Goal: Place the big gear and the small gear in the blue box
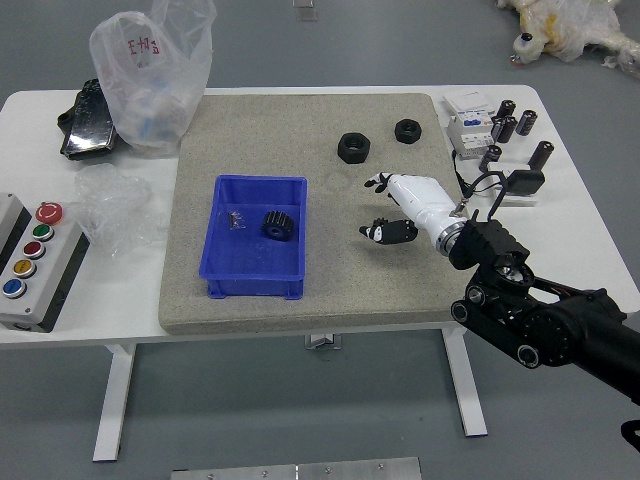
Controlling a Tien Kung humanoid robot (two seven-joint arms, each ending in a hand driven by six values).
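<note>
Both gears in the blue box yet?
No, the blue box holds one black gear and a small metallic piece, with no second black gear in it.
</note>
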